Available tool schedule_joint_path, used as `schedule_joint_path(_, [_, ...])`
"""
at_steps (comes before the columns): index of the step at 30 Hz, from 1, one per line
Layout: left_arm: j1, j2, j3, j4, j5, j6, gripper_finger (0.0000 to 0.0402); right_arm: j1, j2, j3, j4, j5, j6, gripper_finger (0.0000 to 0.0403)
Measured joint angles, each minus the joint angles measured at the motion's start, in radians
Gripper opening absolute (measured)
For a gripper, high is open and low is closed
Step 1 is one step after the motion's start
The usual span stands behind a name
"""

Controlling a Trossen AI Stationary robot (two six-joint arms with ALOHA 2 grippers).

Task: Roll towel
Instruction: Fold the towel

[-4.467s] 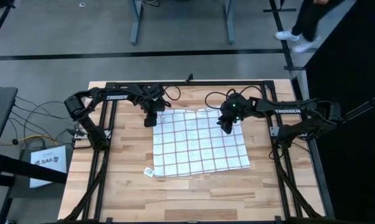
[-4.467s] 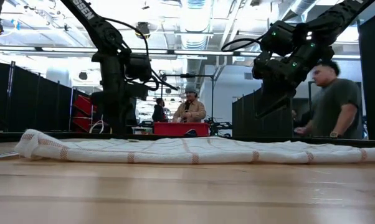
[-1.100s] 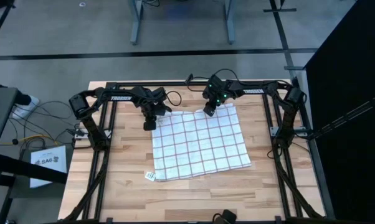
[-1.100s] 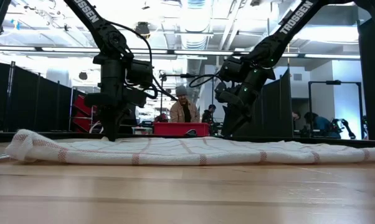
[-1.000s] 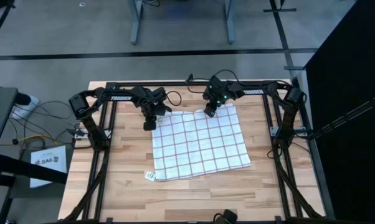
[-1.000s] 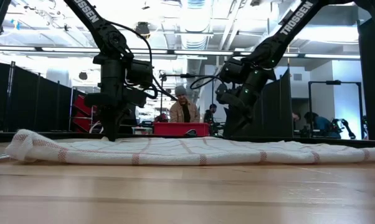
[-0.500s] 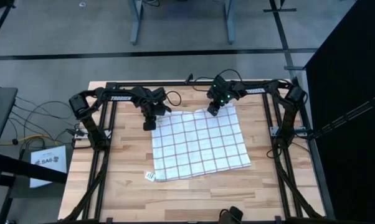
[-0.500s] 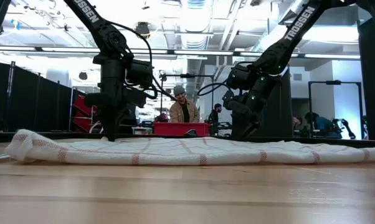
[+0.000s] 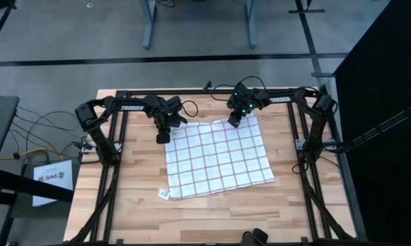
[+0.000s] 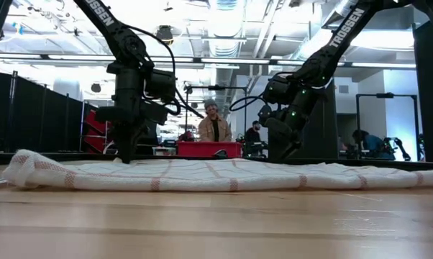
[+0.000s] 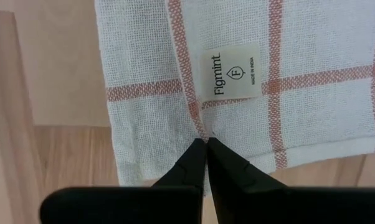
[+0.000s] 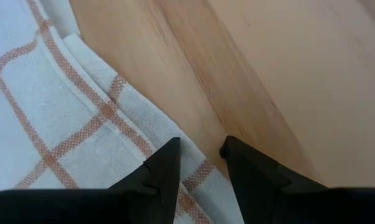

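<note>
The towel (image 9: 219, 157), white with a thin reddish grid, lies spread flat on the wooden table; in the low view it shows as a low strip (image 10: 216, 174). My left gripper (image 9: 162, 138) is down at its far left corner, shut on the cloth (image 11: 206, 142). My right gripper (image 9: 234, 124) is low over the towel's far edge, toward the far right corner. It is open by a narrow gap (image 12: 199, 149), with one fingertip over the hem and the other over bare wood. My left gripper pinches the towel between its two shut fingertips, close to the hem (image 11: 199, 127) near the far left corner, just below the sewn label (image 11: 235, 72). The fingers point down from above. The cloth around them lies on the table. My right gripper: I cannot tell whether it touches the towel.
A small white tag (image 9: 164, 193) lies on the wood by the towel's near left corner. Black frame rails (image 9: 117, 147) run along the table's left, right and far sides. There is bare wood along the table's near side. People and a red box (image 10: 209, 149) are in the room beyond.
My right gripper has moved a little toward the table's right edge along the towel's far edge and has come down closer to the cloth. The towel's left side has slid slightly toward the table's left edge.
</note>
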Motion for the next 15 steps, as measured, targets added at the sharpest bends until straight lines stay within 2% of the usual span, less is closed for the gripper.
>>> schedule_joint_path(8, [0.000, 0.000, 0.121, -0.093, -0.004, -0.005, 0.0000, -0.003, -0.001, 0.001, -0.085, 0.000, -0.026, 0.0118])
schedule_joint_path(15, [0.002, -0.002, 0.221, -0.096, -0.014, 0.033, 0.0000, -0.011, -0.001, 0.001, -0.107, -0.002, -0.049, 0.0117])
